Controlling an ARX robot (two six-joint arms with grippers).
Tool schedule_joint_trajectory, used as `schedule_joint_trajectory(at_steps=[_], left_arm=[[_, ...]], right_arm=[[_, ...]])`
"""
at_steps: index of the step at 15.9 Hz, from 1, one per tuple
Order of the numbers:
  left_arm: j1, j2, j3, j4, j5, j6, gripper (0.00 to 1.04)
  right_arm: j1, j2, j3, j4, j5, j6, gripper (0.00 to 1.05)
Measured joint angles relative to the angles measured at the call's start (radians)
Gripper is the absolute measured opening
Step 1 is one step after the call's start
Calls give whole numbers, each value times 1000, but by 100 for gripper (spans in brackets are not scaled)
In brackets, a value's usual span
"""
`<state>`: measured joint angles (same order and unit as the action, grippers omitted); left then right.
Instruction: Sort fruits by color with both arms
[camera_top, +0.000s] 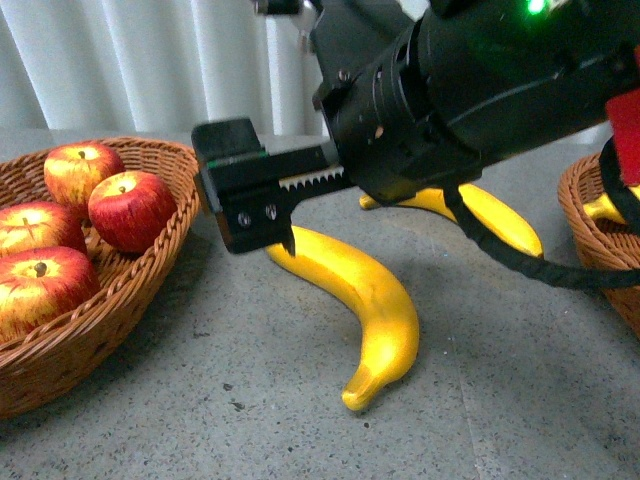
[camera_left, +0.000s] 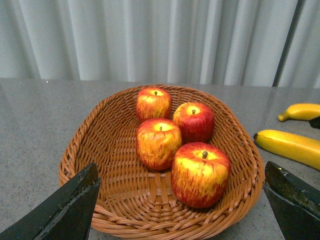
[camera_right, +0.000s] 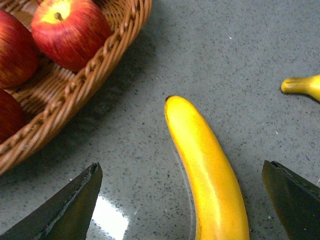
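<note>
Several red apples (camera_left: 200, 175) lie in a wicker basket (camera_left: 120, 220), which the front view shows at the left (camera_top: 150, 270). My left gripper (camera_left: 181, 167) hangs open, short of the basket's near rim, and holds nothing. It is out of the front view. A yellow banana (camera_top: 370, 300) lies on the grey table in the middle. My right gripper (camera_top: 262, 225) hovers over its far end. In the right wrist view this gripper (camera_right: 181, 166) is open, with the banana (camera_right: 205, 165) between its fingers, untouched. A second banana (camera_top: 490, 215) lies behind the arm.
Another wicker basket (camera_top: 590, 230) stands at the right edge with something yellow (camera_top: 605, 208) in it. A black cable (camera_top: 520, 262) from the right arm hangs low over the table. White curtains close off the back.
</note>
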<state>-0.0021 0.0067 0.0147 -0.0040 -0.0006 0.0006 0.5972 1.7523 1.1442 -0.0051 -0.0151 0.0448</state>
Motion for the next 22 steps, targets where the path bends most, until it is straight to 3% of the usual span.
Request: schedule_joint_trajectory(at_steps=[10, 15, 20, 21, 22], left_arm=[[0, 0, 0, 0, 0, 0, 98], [0, 0, 0, 0, 0, 0, 98], [0, 0, 0, 0, 0, 0, 98], [0, 0, 0, 0, 0, 0, 98], [0, 0, 0, 0, 0, 0, 98]], right_arm=[[-61, 126, 20, -84, 68, -45, 98], [-12, 142, -17, -88, 44, -45, 98], [-16, 137, -29, -55, 24, -43, 48], [-25, 128, -23, -49, 2, -32, 41], [-46, 108, -16, -36, -31, -9, 40]])
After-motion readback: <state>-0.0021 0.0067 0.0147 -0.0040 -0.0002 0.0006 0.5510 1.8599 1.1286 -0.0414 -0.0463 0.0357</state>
